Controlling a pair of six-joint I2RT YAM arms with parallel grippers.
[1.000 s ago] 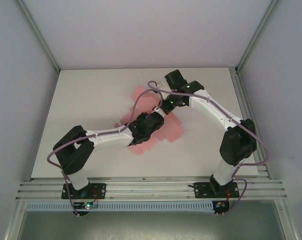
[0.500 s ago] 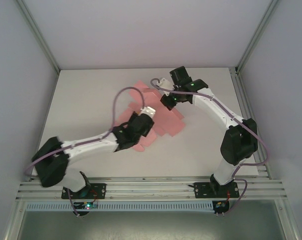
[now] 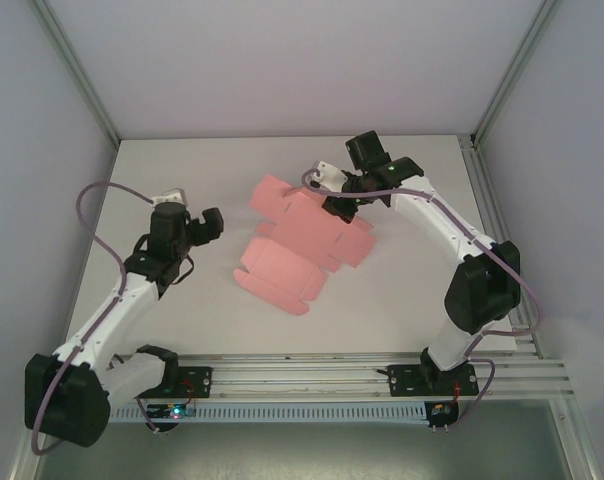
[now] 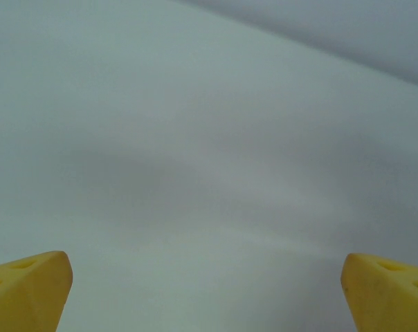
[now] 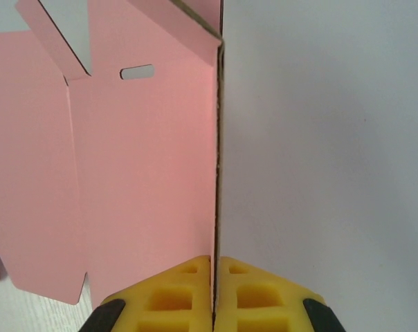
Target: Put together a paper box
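Pinching an upright edge of the paper box point(image 5: 147, 173), held up off the table point(image 3: 402, 300), with the right gripper point(image 5: 214, 277); hovering the left gripper point(image 4: 205, 287) apart, empty; judging card light, floppy, crease-prone, best taken near folds.

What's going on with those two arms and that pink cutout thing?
Two robot arms are folding a flat pink card sheet, the paper box, into shape. Most of it hangs above the white table. The right claw is shut on one edge panel, pinching it so that it stands upright from the sheet. The left claw hangs wide open off to the left, above the table, holding nothing. The box is far from assembled.
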